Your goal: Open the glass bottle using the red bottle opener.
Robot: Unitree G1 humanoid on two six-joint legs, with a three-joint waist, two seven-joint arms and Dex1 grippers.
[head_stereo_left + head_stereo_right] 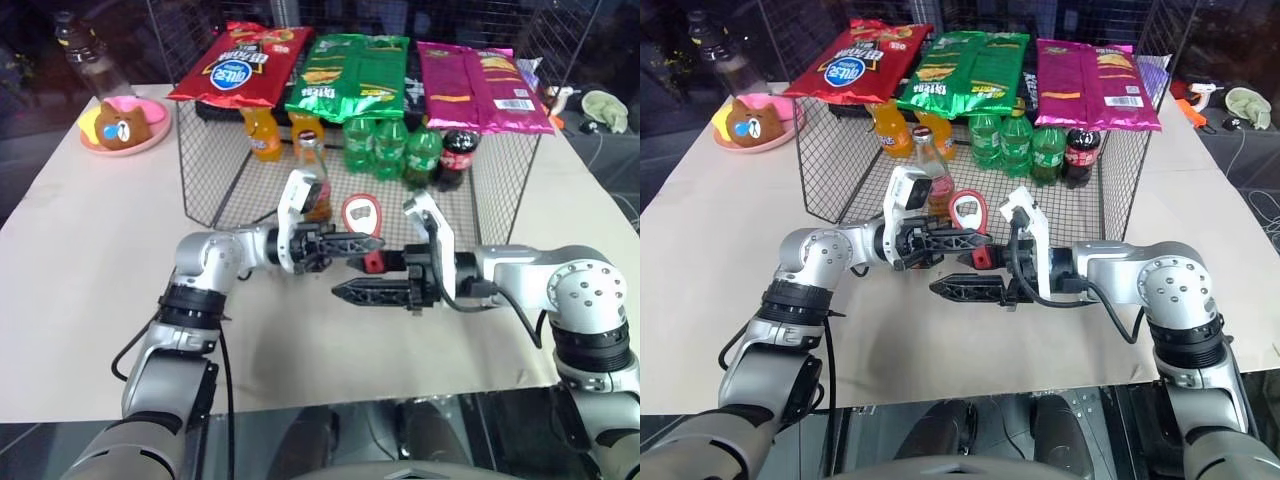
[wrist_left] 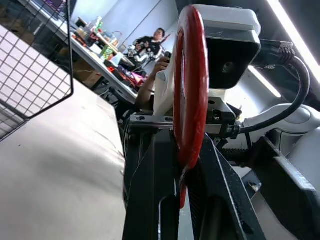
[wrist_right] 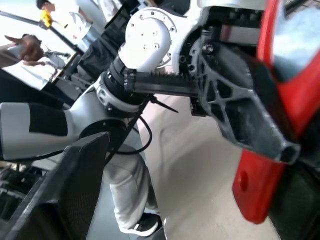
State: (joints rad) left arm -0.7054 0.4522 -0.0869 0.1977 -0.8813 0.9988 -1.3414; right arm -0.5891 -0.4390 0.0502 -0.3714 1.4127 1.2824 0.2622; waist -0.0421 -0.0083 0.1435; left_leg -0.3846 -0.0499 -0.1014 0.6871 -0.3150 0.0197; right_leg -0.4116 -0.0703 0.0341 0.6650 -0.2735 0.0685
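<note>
red bottle opener point(image 1: 362, 215) is pinched in the closed left gripper point(image 1: 372, 243), above the table's point(image 1: 90, 290) middle. the right gripper point(image 1: 345, 291), fingers parted, sits just beneath. the glass bottle point(image 1: 311, 172) stands behind, beside the wire basket point(image 1: 210, 170).

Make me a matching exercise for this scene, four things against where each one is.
1 flat red bottle opener
2 clear glass bottle of amber liquid
3 red chip bag
4 round pink plate

a on top of the wire basket
b upright on the table, at the basket's front
c clamped in the left gripper
d table's far left corner

Pairs: 1-c, 2-b, 3-a, 4-d
</note>
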